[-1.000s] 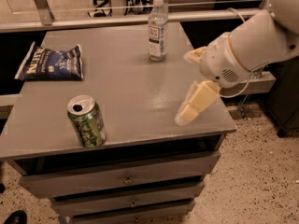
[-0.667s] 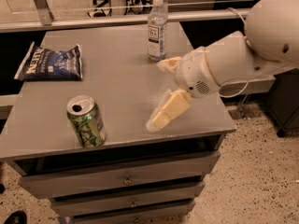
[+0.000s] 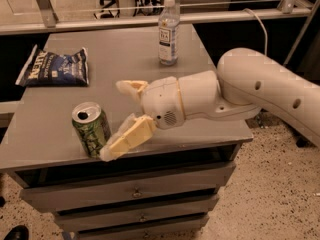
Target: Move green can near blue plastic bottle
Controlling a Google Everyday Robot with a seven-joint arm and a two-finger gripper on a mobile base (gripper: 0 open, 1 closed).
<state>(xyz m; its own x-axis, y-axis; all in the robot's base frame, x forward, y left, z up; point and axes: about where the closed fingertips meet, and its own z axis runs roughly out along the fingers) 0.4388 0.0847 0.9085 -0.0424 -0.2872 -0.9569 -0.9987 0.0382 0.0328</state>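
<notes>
The green can [image 3: 91, 129] stands upright near the front left edge of the grey cabinet top [image 3: 130, 69], its silver top with the opening showing. The blue plastic bottle [image 3: 168, 31] stands upright at the back, right of centre, with a white cap and a white and dark blue label. My gripper [image 3: 120, 119] reaches in from the right and sits right next to the can on its right side. It is open: one pale finger [image 3: 126, 140] lies at the can's front right, the other finger [image 3: 131, 87] is behind it. The can is not held.
A flat dark blue chip bag [image 3: 54, 67] lies at the back left of the top. The cabinet has drawers [image 3: 135, 191] below its front edge. My white arm [image 3: 260, 91] spans the right side. A speckled floor lies to the right.
My gripper has moved left across the top, from the right side to just beside the green can. The can, bottle and bag have not moved.
</notes>
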